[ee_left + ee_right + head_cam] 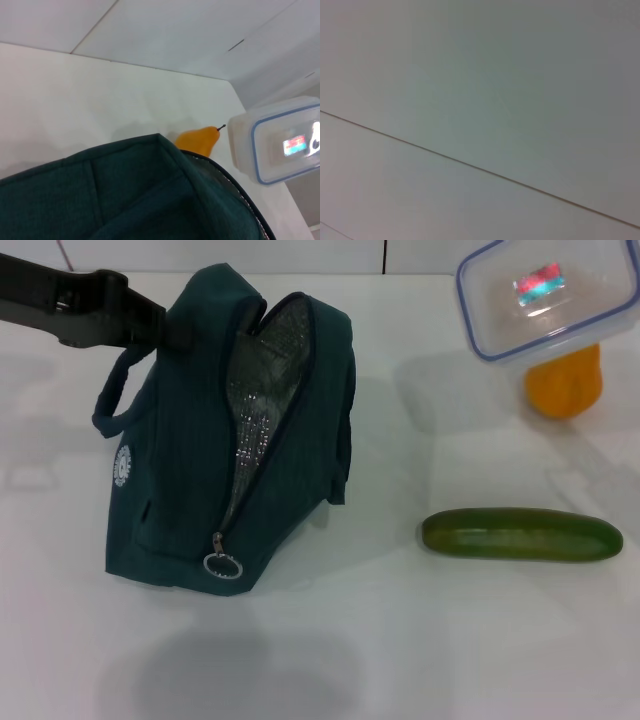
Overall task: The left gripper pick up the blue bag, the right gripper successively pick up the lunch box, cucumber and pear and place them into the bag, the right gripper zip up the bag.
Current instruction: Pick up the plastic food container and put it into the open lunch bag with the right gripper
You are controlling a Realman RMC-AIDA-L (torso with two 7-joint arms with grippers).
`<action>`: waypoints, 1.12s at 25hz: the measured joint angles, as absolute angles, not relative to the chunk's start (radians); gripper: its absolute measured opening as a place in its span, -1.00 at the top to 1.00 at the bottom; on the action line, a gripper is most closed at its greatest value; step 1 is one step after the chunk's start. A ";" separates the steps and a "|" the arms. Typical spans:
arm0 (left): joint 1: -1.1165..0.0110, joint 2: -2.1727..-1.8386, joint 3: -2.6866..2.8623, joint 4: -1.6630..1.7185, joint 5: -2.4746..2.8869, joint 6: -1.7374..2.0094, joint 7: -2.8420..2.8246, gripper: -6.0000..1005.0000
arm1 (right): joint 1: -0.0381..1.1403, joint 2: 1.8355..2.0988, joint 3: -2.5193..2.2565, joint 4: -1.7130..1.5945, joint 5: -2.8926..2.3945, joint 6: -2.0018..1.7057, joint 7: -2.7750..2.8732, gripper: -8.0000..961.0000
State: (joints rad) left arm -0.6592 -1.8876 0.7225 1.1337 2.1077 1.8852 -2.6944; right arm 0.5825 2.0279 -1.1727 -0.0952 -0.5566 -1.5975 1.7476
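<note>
1. my left gripper (168, 328) comes in from the far left edge of the head view, a black arm ending at the top of the bag; i cannot tell how its jaws stand, since the cloth hides them there.
2. one blue bag (225, 435) stands upright on the white table (400, 640), left of centre, its zip open and the silver lining (258, 410) showing. one handle strap (122, 390) loops out on its left side, and one round zip pull (222, 566) hangs at the low end of the zip.
3. one cucumber (520, 534) lies flat on the table, right of the bag and well apart from it.
4. one pear (566, 382), orange-yellow, sits at the far right behind the cucumber.
5. one lunch box (548, 295), clear with a blue-rimmed lid, appears tilted in front of the pear, covering its top.
6. my right gripper shows in no view, so its jaws i cannot report.
</note>
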 joint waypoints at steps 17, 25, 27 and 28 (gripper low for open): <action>-0.695 -1.905 0.748 1.133 2.102 1.885 -2.698 0.90 | 0.780 2.028 -1.194 -0.095 -0.518 -1.630 1.774 0.75; -0.732 -1.935 0.761 1.122 2.096 1.885 -2.700 0.90 | 0.842 2.028 -1.272 -0.094 -0.519 -1.609 1.781 0.75; -0.733 -1.939 0.761 1.121 2.087 1.885 -2.700 0.90 | 0.852 2.028 -1.293 -0.094 -0.518 -1.603 1.780 0.75; -0.733 -1.940 0.761 1.120 2.078 1.885 -2.700 0.90 | 0.854 2.028 -1.301 -0.094 -0.518 -1.600 1.780 0.74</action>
